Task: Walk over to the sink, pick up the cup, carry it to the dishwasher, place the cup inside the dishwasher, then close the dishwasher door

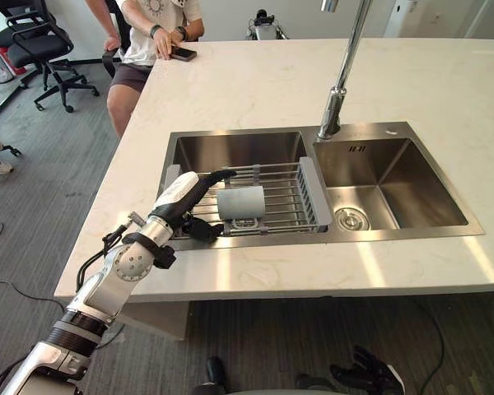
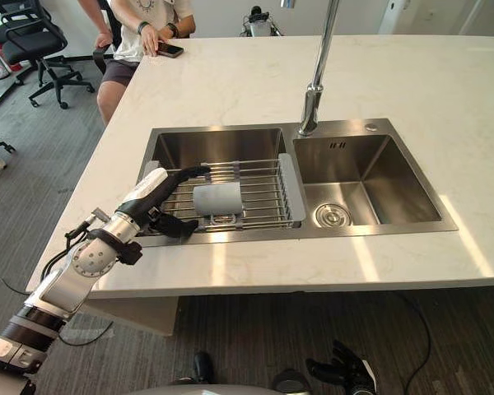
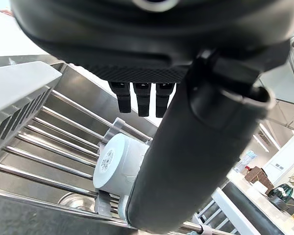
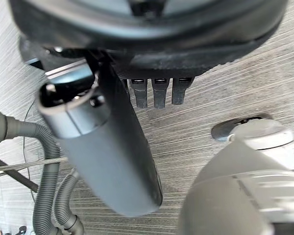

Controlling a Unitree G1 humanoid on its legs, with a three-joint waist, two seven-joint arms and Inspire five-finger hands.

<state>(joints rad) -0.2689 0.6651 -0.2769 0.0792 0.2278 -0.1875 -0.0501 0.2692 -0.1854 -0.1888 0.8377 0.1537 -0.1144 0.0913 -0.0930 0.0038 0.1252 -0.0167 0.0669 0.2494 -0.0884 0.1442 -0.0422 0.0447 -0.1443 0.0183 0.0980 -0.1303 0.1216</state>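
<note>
Left hand (image 1: 184, 202) at the cup (image 1: 240, 202), fingers spread wide!
The hand is out over the wire rack (image 1: 290, 196) in the left basin of the sink (image 1: 230, 149), long fingers reaching along the cup's far side, thumb low on its near side; whether they touch it, I cannot tell. The grey cup lies on its side on the rack, just right of the palm. The right hand (image 1: 369, 377) hangs low over the floor, fingers loose.

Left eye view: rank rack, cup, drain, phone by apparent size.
Rack
Cup
Drain, clearly smaller than the cup
Phone, smallest, but farthest from the camera
</note>
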